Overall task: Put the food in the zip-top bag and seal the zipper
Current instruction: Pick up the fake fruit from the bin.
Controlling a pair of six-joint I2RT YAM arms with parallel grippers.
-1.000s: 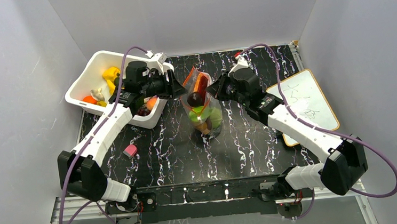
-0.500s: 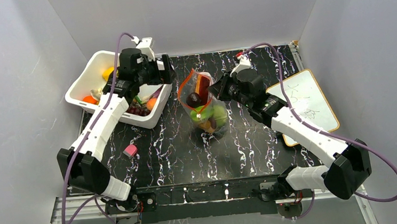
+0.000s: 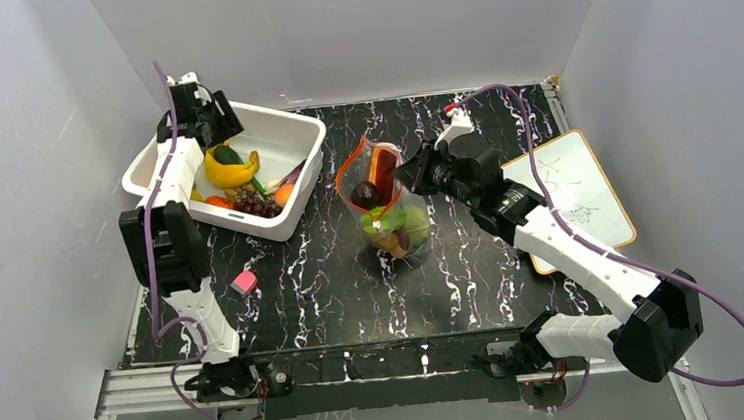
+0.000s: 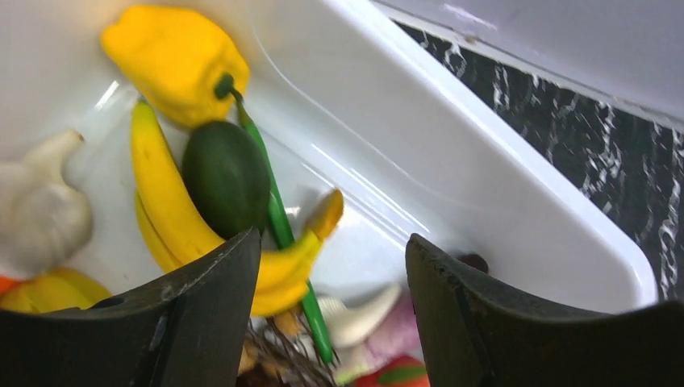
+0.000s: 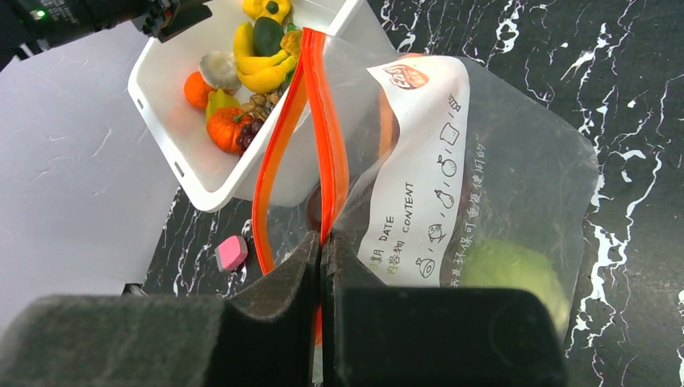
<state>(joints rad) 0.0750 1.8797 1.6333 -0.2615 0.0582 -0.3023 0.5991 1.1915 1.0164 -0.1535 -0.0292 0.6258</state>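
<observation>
Nearest my bases, a small pink piece (image 3: 244,282) lay alone on the tabletop (image 3: 334,283), at about 8 o'clock from the bag and out of any path. Mid-table, the zip-top bag (image 3: 388,209) stood upright with its mouth open. A dark eggplant (image 3: 367,194) sat near the top and the pale-green cabbage (image 5: 508,270) low inside.

My right gripper (image 5: 323,242) was pressed together on the bag's rim. It pinched the red-orange zipper (image 5: 327,121) at the mouth's 3 o'clock side and propped it up. The whiteboard (image 3: 572,194) lay beyond at 3 o'clock, no bother.

Farther out, at 10 o'clock from the bag, was the white bin (image 3: 307,140) holding more food. My left gripper (image 4: 331,250) hovered over its far corner, spread and empty. Straight beneath it lay a banana (image 4: 169,210), its long axis running 11 to 5 o'clock in the wrist view. A dark green piece (image 4: 226,185) lay beside it, and a yellow pepper (image 4: 173,60) sat beyond at 11.

I judged the left arm the one for the pick. It would drop, close across the banana's narrow width, then carry toward 4 o'clock to the bag. The bin's wall stood between, so a lift over it looked necessary.
</observation>
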